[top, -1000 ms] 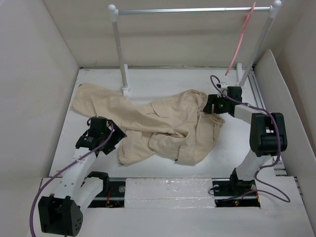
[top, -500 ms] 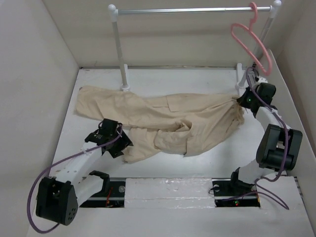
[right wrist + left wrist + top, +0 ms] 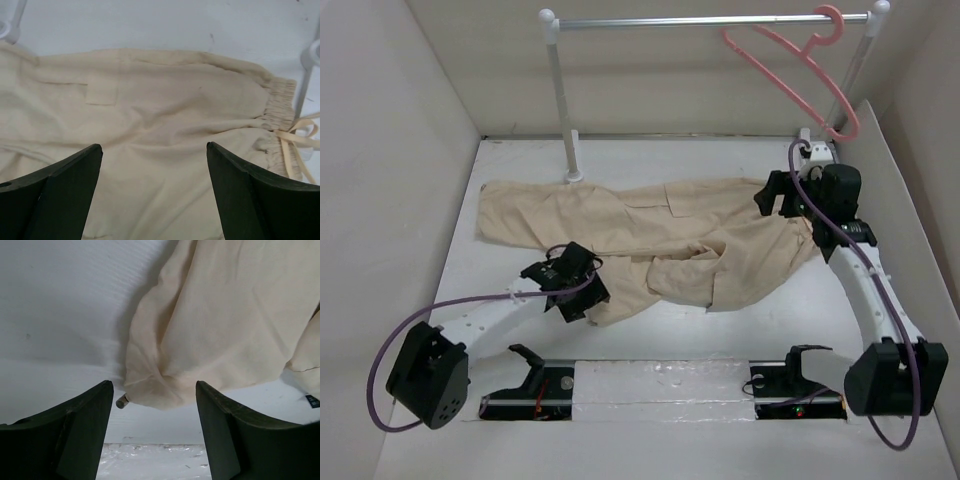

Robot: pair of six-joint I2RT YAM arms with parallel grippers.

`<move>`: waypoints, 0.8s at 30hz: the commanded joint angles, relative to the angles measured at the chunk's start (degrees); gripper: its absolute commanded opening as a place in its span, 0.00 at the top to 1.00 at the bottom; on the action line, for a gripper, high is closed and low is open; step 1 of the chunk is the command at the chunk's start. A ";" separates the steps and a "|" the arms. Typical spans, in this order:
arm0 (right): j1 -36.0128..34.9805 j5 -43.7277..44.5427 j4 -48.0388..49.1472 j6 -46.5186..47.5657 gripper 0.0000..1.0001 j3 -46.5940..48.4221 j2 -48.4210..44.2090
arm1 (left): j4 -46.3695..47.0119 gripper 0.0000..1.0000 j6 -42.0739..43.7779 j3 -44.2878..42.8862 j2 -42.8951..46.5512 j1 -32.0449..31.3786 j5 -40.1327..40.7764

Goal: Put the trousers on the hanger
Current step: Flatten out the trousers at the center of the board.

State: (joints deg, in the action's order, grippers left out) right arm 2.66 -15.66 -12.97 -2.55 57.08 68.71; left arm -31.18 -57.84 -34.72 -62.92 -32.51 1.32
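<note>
The trousers (image 3: pixel 650 225) are soft, matte beige cloth, lying rumpled and flat on the white table (image 3: pixel 650 160). One long leg reaches toward the left edge and the waist lies near the right edge. Toward the near edge, left of centre, the left gripper (image 3: pixel 570 285) sits at a folded hem. In its wrist view its dark fingers (image 3: pixel 80 430) are spread wide with the folded corner of the hem between them, and a small cylindrical cord tip (image 3: pixel 121 401) pokes out from under the cloth.

By the waist, the right gripper (image 3: pixel 782 195) has its fingers (image 3: pixel 65 185) wide apart above the fabric; whether they touch it is unclear. Its view shows a rectangular patch pocket (image 3: pixel 101 92), a gathered elastic waistband (image 3: pixel 277 100) and a flat drawstring (image 3: pixel 300 135) cut off at the frame edge.

Above the far right corner, the thin salmon-pink plastic hanger (image 3: pixel 790 60) hangs tilted by its hook from the silver rail (image 3: pixel 700 20).
</note>
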 commanded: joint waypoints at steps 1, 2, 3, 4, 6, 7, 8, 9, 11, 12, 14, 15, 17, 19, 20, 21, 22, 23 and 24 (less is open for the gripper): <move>-1.77 -1.20 -2.67 0.88 0.10 -3.28 -4.10 | 2.26 0.39 -4.55 1.76 -3.70 -5.43 -1.06; -2.30 -1.48 -3.37 0.96 0.10 -5.38 -6.37 | 2.61 0.40 -4.99 1.76 -4.75 -6.41 -1.06; -2.91 -1.65 -4.16 1.57 0.10 -6.36 -7.61 | 4.01 0.51 -5.26 1.85 -6.41 -6.42 -1.06; -2.92 -2.18 -5.65 1.84 0.10 -7.32 -8.75 | 4.89 0.63 -5.35 2.20 -7.21 -6.42 -3.06; -2.92 -2.53 -7.50 4.37 0.10 -10.49 -12.53 | 3.86 1.00 -4.83 1.15 -7.31 -6.42 -2.91; -2.92 -2.53 -9.94 5.52 0.10 -12.24 -15.50 | 0.02 1.00 -4.04 -4.16 -5.74 -6.42 2.93; -2.92 -2.10 -11.36 5.53 0.10 -12.25 -15.53 | -0.02 1.00 -4.03 -4.22 -5.73 -6.95 2.98; -2.92 -1.66 -12.59 5.97 0.10 -13.65 -18.75 | -5.33 1.00 -3.60 -6.39 -2.86 -6.95 5.25; -2.39 -0.95 -15.83 6.94 0.10 -14.97 -22.11 | -11.24 1.00 -3.33 -14.64 1.37 -6.43 13.41; -1.78 -0.95 -16.81 7.11 0.10 -16.11 -24.91 | -15.88 1.00 -2.89 -17.28 5.83 -6.42 15.62; -1.25 -1.13 -20.41 7.29 0.10 -16.56 -26.78 | -20.13 1.00 -1.31 -25.20 9.55 -3.54 21.16; -1.25 -1.04 -21.99 7.38 0.10 -16.56 -27.04 | -23.63 1.00 -0.70 -27.57 12.52 0.04 22.22; -1.86 -1.39 -25.16 7.56 0.10 -16.47 -27.13 | -26.11 1.00 1.49 -33.73 14.66 2.97 25.04; -1.86 -0.60 -25.87 7.56 0.10 -16.82 -26.96 | -29.19 1.00 1.95 -38.29 16.42 4.47 28.10; -1.86 0.71 -26.66 7.47 0.09 -16.83 -26.79 | -30.07 1.00 1.60 -39.71 16.60 4.48 29.16; -1.86 1.07 -26.84 7.38 0.09 -16.65 -26.52 | -31.04 1.00 1.86 -41.12 17.12 4.48 31.18; -1.86 1.51 -27.63 7.38 0.08 -16.39 -26.08 | -31.22 1.00 2.12 -43.13 17.30 4.48 31.81; -1.34 1.77 -28.07 7.21 0.07 -16.04 -25.12 | -31.66 1.00 2.21 -44.37 17.47 4.48 32.51; -0.82 2.03 -28.59 7.12 0.07 -15.95 -24.68 | -31.23 1.00 2.82 -45.43 17.91 4.48 33.12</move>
State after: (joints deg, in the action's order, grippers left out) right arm 0.99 -15.49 -38.83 4.23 40.38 43.18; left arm -56.12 -56.27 -78.37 -43.35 -28.23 28.16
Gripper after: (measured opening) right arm 0.925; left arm 0.007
